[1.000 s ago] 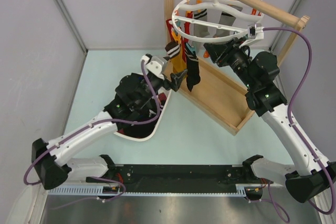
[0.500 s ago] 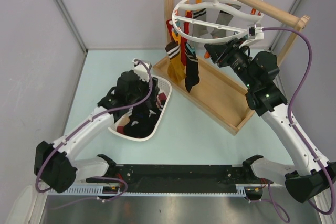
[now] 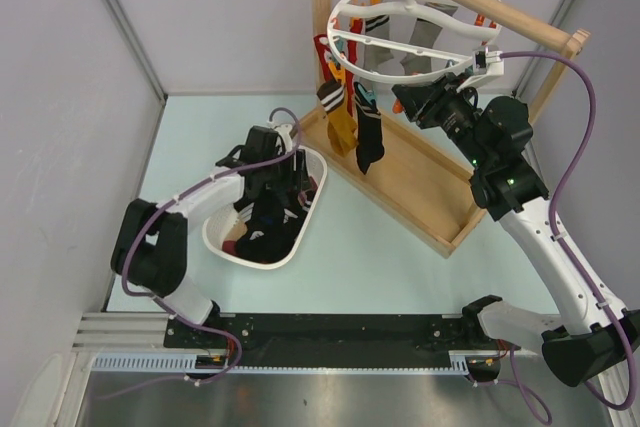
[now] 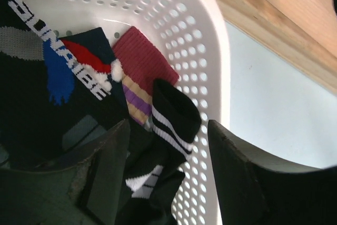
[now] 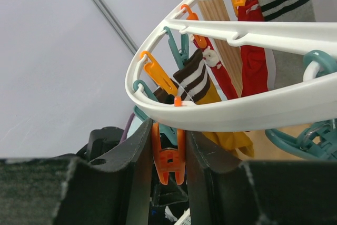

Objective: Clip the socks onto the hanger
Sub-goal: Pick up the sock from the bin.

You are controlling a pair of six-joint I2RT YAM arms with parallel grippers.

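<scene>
I read the left tool [image 4: 167,157] open over the socks [image 4: 169,110] in the basket [image 4: 206,40], left of centre. The right wrist view shows the right tool [image 5: 168,148] clamping an orange clip [image 5: 168,163] on the hanger [image 5: 239,113], far right.

The left arm [image 3: 190,202] folds back at the elbow near the left side of the table, and its forearm reaches forward and to the right. The left gripper [image 4: 168,135] points downward with its jaws apart, and neither finger clamps anything. The right arm [image 3: 550,247] extends from its base up and away, bends at the elbow, and carries the wrist high and to the left. The right gripper [image 5: 167,154] is raised and has its jaws closed on an orange clip [image 5: 168,164].
</scene>
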